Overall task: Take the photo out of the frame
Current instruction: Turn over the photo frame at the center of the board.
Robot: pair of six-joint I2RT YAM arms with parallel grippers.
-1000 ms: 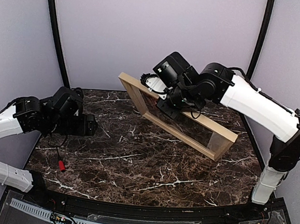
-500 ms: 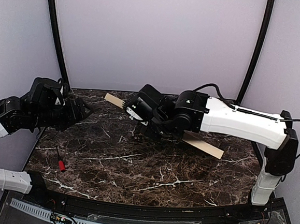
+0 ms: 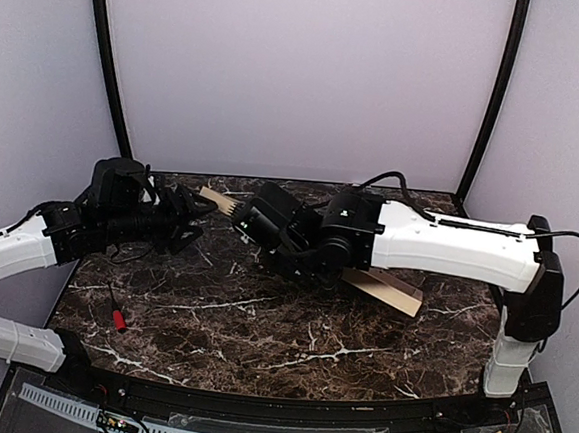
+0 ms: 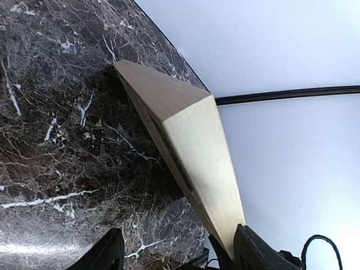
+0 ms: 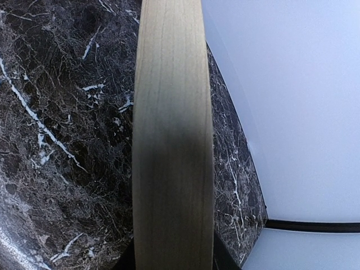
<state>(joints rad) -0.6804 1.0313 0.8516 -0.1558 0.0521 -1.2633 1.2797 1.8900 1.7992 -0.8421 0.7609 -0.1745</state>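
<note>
Dark brown marble table (image 3: 261, 325) with white veins, plain lavender walls (image 3: 301, 67) behind it and black poles (image 3: 106, 62) up the back corners. The frame (image 3: 389, 290), light natural wood, is held well up over the back half of the table and runs diagonally from back left to nearer right. From the top camera it's pretty much edge-on, and the right arm covers its middle.

The right arm reaches way across to the left, and the right end effector (image 5: 171, 260) is clamped onto the moulding. In its wrist cam the wood runs straight up the centre of the shot from between the fingers.

The left end effector (image 4: 180, 256) is at the frame's left corner with its fingers spread. That corner pokes in between them, close up against one finger (image 4: 253, 253) and with a clear gap to the other, so it isn't pinching anything. There's shadow on the marble under that corner.

Also a small red-tipped thing (image 3: 118, 319) lying on the table near the left front, well apart from everything else.
</note>
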